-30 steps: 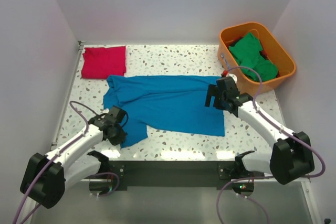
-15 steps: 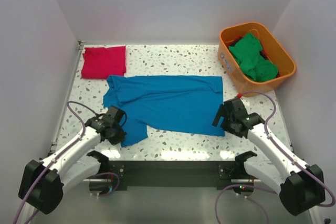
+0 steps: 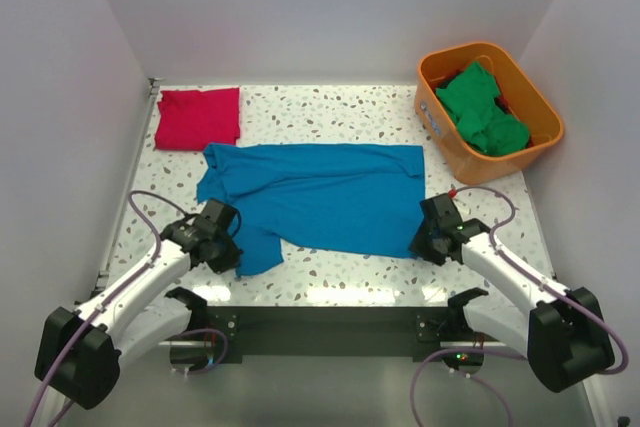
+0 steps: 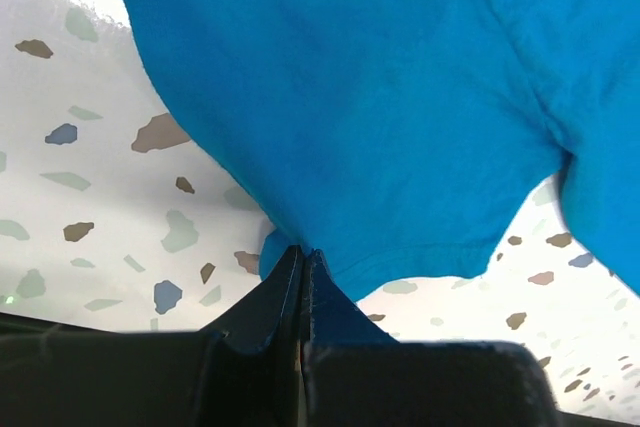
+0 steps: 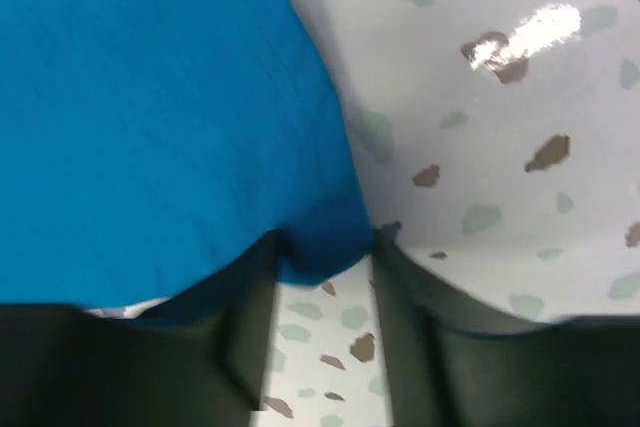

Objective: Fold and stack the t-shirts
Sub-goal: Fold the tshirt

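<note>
The blue t-shirt (image 3: 320,197) lies spread wide and mostly flat across the middle of the speckled counter (image 3: 340,107), with soft creases near its left end and a sleeve hanging toward the near-left. The overhead view alone shows this whole layout. It also shows the red t-shirt (image 3: 198,117), folded into a neat square at the far-left corner just beyond the blue one, and the green t-shirts (image 3: 482,107), heaped crumpled in the orange bin (image 3: 545,117) at the far right. The left wrist view adds what the overhead one hides: the left pincer (image 4: 303,267) is clenched tight on the sleeve's hem, the cloth gathering to a point at its tips. The right wrist view, somewhat blurred, shows the shirt's near-right corner lying between the dark fingers (image 5: 240,327) of the right pincer (image 5: 325,257), which stand apart on either side of it and are not pressed onto the cloth.
</note>
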Robot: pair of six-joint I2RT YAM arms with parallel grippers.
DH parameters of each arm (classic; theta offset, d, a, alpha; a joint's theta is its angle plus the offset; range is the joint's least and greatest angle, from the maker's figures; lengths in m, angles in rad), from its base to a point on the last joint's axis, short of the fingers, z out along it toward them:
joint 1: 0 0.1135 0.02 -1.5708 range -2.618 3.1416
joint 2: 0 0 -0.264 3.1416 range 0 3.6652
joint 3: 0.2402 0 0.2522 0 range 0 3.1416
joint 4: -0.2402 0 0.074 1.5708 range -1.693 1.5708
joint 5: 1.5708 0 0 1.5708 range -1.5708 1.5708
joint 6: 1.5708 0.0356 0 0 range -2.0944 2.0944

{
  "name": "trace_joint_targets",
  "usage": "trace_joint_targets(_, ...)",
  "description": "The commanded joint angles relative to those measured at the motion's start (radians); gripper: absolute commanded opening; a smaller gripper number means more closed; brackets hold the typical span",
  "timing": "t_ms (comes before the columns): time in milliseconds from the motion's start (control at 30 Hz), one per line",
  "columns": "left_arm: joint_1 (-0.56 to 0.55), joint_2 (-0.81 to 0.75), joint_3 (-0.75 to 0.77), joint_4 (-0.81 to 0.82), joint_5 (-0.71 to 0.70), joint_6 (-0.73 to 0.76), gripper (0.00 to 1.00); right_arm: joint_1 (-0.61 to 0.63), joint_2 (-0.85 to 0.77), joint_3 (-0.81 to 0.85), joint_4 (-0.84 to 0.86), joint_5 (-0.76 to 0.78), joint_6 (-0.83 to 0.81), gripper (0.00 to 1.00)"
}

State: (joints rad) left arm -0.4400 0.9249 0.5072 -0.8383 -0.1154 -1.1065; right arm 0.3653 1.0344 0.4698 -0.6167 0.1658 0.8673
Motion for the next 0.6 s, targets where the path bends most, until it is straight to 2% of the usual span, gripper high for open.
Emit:
trace_joint_targets(0, -0.005, -0.003, 0.068, 0.027, 0.0, 0.017, 0.0, 0.0, 0.044, -0.022, 0.117, -0.003, 0.026, 0.37)
trace_joint_targets(67, -0.005, -0.004, 0.095, 0.021, -0.023, 0.022, 0.0, 0.0, 0.047, -0.017, 0.12, 0.0, 0.018, 0.28)
trace_joint_targets(100, -0.005, -0.003, 0.106, 0.024, -0.023, 0.027, 0.0, 0.0, 0.046, -0.011, 0.12, -0.005, 0.01, 0.16)
trace_joint_targets(200, -0.005, 0.02, 0.14, 0.039, -0.006, 0.05, 0.0, 0.0, 0.029, 0.013, 0.109, -0.009, -0.016, 0.0)
trace_joint_targets(567, 0.007, 0.14, 0.293, 0.093, -0.056, 0.103, 0.0, 0.0, 0.121, 0.202, 0.058, -0.011, -0.126, 0.0)
